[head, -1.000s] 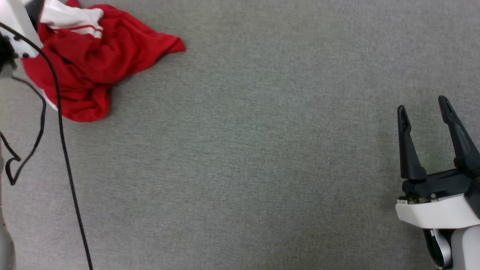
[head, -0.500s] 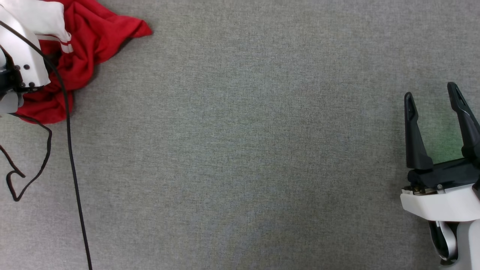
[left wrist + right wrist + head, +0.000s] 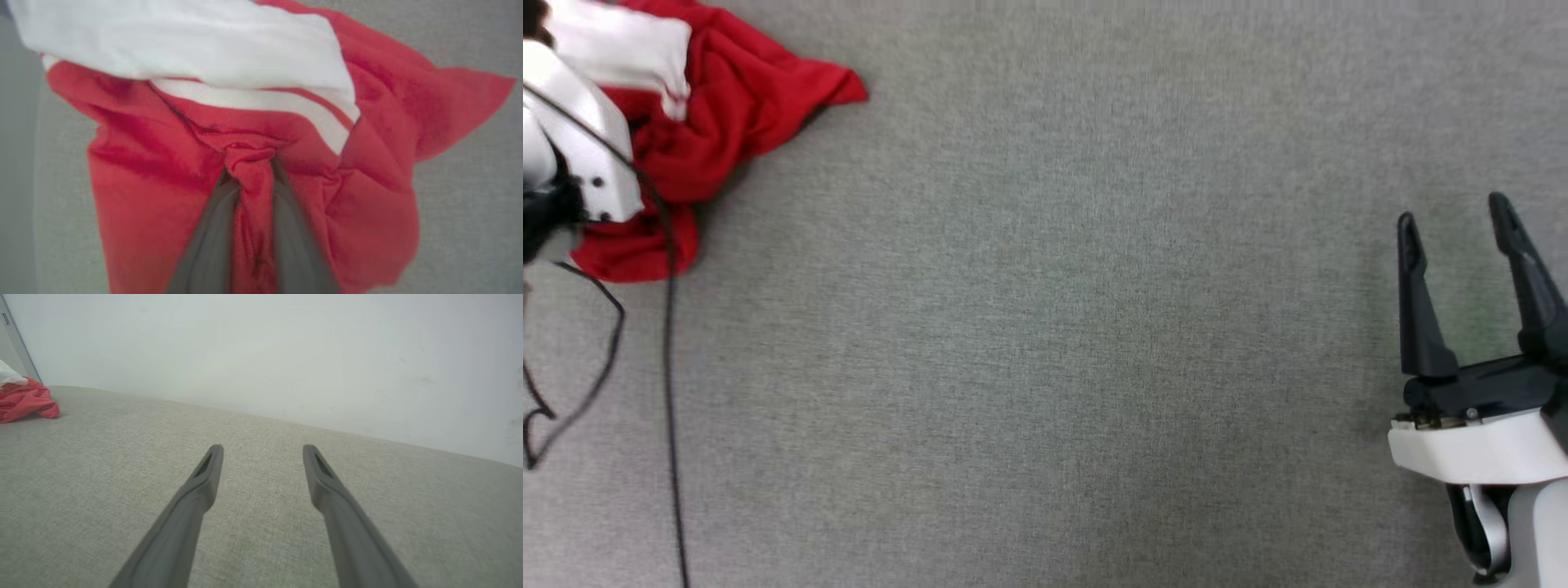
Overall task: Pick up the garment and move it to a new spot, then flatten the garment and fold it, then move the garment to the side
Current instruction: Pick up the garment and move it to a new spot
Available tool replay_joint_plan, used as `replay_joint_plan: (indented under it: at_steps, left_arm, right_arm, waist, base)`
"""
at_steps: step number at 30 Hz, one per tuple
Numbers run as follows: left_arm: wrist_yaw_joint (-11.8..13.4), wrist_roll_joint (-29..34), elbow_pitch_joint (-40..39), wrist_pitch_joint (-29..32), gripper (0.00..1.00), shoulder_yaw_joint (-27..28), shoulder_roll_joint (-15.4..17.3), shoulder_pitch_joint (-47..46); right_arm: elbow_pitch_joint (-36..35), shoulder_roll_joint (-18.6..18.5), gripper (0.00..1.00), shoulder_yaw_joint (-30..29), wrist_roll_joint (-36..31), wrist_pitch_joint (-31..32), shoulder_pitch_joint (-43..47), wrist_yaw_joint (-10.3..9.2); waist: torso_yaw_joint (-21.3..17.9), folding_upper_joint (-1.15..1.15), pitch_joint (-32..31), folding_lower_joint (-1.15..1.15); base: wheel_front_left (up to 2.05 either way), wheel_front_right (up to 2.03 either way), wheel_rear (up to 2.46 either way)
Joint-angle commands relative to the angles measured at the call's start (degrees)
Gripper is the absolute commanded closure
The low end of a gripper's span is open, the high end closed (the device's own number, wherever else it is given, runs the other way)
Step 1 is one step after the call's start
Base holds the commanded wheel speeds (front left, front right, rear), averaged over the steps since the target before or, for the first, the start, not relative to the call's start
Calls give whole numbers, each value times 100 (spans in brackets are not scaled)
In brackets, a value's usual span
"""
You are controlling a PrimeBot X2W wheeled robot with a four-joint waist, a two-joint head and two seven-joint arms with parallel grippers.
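From the head view, the garment (image 3: 735, 98) lies bunched in a heap at the far upper left corner of the grey cloth surface (image 3: 1045, 343), one red corner pointing out toward the middle and a white sleeve (image 3: 621, 49) folded over the top. The left arm's pale wrist casing (image 3: 584, 155) sits right over the heap's near edge, hiding its fingers there, with a black cable (image 3: 670, 392) trailing down beside it. The right gripper (image 3: 1452, 211) waits low at the opposite side, well apart from the shirt, jaws spread and nothing between them.

In the left wrist view the left gripper (image 3: 251, 171) has its two dark fingers drawn close on a ridge of red fabric, which runs up between them and puckers at the tips. The sleeve and its striped trim lie just beyond the pinch, and the body of the shirt spreads to both sides.

In the right wrist view the right arm's fingers stand wide over bare cloth, and the heap is a small red lump far off at the left edge, below a pale wall (image 3: 286, 355). To my eye the lift belongs to the left arm alone, and it would carry the shirt toward the bare middle on its right.
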Motion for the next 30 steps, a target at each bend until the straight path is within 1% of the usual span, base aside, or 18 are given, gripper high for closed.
replay_joint_plan:
  at_steps: [1, 4, 9, 12, 16, 21, 27, 30]
  left_arm:
    - [1, 15, -89, -224, 100, -27, 128, -28]
    - [1, -43, -337, -672, 100, -185, 309, -101]
    - [0, 57, -878, -1094, 100, -575, 573, -214]
    - [0, 123, -1218, -1233, 100, -749, 568, -236]
    - [0, 165, -1697, -1334, 100, -963, 488, -312]
    - [28, 262, -2185, -1254, 100, -1194, 265, -309]
    - [59, 391, -2557, -1197, 100, -1560, -99, -164]
    - [46, 427, -2645, -1220, 100, -1797, -347, -79]
  right_arm:
    - [21, 45, 0, 2, 21, -12, 85, -4]
    - [71, 103, 0, -21, 48, -12, 178, -4]
    - [150, 201, 0, -13, 105, -12, 324, -4]
    - [196, 262, 0, -4, 125, -12, 406, -4]
    - [241, 319, 0, 2, 155, -12, 474, -4]
    - [279, 379, 0, 22, 187, -11, 535, -4]
    - [317, 421, 0, 31, 239, -12, 573, -4]
    - [322, 427, 0, 27, 274, -12, 582, -4]
  waist:
    - [14, 0, -221, 0]
    - [23, 0, -490, 0]
    - [-15, 0, -921, 0]
    - [-63, 0, -1158, 0]
    - [-164, 0, -1409, 0]
    - [-398, 0, -1639, 0]
    - [-752, 0, -1802, 0]
    - [-934, 0, -1817, 0]
  base:
    - [0, 0, 0]
    - [0, 0, 0]
    - [0, 0, 0]
    - [0, 0, 0]
    - [0, 0, 0]
    - [0, 0, 0]
    - [0, 0, 0]
    - [0, 0, 0]
